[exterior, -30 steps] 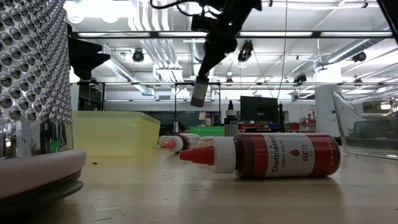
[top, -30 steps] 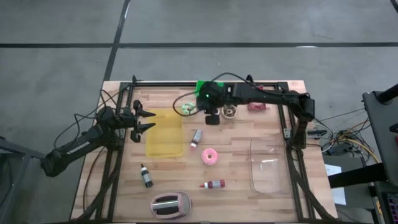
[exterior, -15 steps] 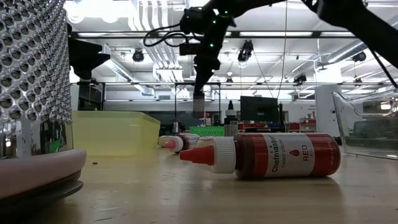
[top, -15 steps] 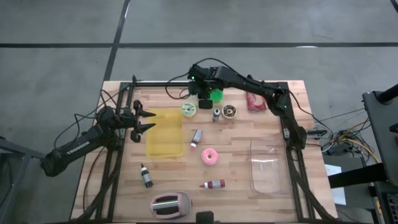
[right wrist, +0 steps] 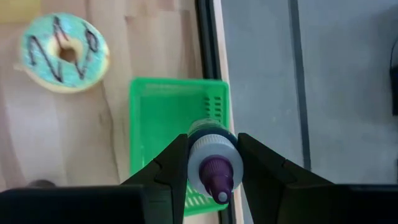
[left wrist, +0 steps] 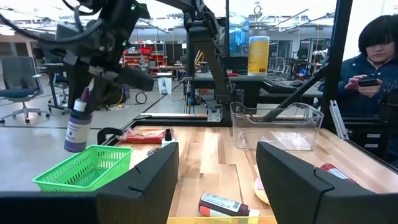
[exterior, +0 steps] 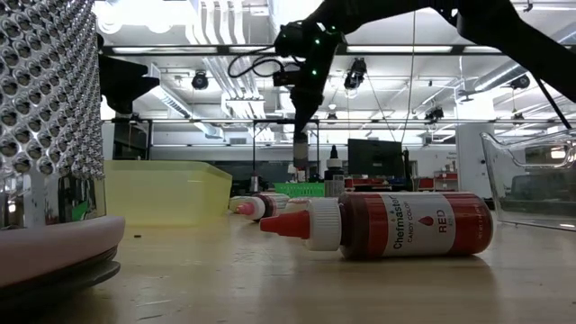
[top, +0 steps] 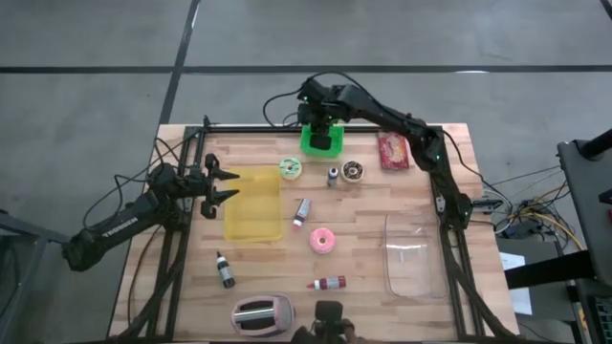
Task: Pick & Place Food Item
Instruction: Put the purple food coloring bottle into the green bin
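Hovering above the green plastic mesh basket [top: 321,140] at the far edge of the tabletop [top: 363,258], the right gripper [right wrist: 212,169] is carrying a small purple-capped squeeze bottle [right wrist: 213,167]. Its fingers [right wrist: 175,163] are pinching the bottle's neck from both sides, partly closed around it. In the low view the bottle [exterior: 300,149] is hanging upright and clear of the surface; in the left wrist view its base [left wrist: 77,129] is sitting just over the basket's rim [left wrist: 87,168], not yet inside. Holding it vertical and centred over the opening looks deliberate, so it can drop straight in without catching the mesh wall; that is a judgement.

The left gripper [top: 218,184] is waiting near the left edge, fingers [left wrist: 150,180] spread wide and holding nothing, pointed toward a shallow yellow translucent tray [top: 253,204].

Other items are lying untouched: a teal-iced doughnut [top: 291,168] just beside the basket, a chocolate doughnut [top: 353,171], a pink-iced doughnut [top: 323,241], a red food-colouring bottle [top: 328,283] on its side, a dark small bottle [top: 226,270], a clear plastic container [top: 412,255] toward the right edge, and a red snack packet [top: 393,151]. A person [left wrist: 374,50] is sitting beyond the tabletop.

Next move is likely lowering and releasing; the risk is the bottle tipping on the basket floor.
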`<state>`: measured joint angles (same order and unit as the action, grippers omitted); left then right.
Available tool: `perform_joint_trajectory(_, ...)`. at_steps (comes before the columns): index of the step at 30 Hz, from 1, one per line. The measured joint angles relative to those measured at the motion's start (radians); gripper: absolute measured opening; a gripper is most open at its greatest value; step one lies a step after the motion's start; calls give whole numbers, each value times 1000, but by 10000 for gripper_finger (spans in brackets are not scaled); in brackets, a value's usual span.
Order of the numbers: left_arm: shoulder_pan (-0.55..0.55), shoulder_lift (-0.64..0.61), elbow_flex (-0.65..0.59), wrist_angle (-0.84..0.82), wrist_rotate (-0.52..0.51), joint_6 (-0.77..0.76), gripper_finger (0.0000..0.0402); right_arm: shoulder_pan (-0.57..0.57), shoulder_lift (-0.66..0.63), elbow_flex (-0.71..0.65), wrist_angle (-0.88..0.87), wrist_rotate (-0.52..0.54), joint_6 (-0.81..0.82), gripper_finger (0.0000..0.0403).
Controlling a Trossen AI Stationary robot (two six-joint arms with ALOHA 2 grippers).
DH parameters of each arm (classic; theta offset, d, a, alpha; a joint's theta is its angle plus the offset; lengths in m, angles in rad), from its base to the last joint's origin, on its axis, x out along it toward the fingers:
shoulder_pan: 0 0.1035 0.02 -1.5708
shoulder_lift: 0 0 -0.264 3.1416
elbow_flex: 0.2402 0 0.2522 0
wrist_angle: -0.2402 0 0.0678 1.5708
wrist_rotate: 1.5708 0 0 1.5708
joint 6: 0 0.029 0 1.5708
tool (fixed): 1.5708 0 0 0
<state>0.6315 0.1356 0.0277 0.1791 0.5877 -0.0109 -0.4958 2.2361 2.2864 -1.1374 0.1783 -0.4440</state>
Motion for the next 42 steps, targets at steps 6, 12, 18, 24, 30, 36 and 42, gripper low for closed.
perform_joint_trajectory(6,0,0,0,0,0,0,223,-19,0,-12,6,-60,12,107)
perform_joint_trajectory(12,0,0,0,0,0,0,223,-21,0,-20,11,-67,10,107)
perform_joint_trajectory(18,0,0,0,0,1,0,223,-24,0,-35,13,-82,7,107)
perform_joint_trajectory(24,0,0,0,0,8,0,223,-24,0,-57,24,-82,7,107)
perform_joint_trajectory(30,0,0,0,0,8,0,223,-12,0,-52,50,-81,0,107)
perform_joint_trajectory(36,0,0,0,0,8,0,223,-5,0,-52,48,-82,-5,107)
perform_joint_trajectory(42,0,0,0,0,8,0,223,-6,0,-54,45,-80,-5,107)
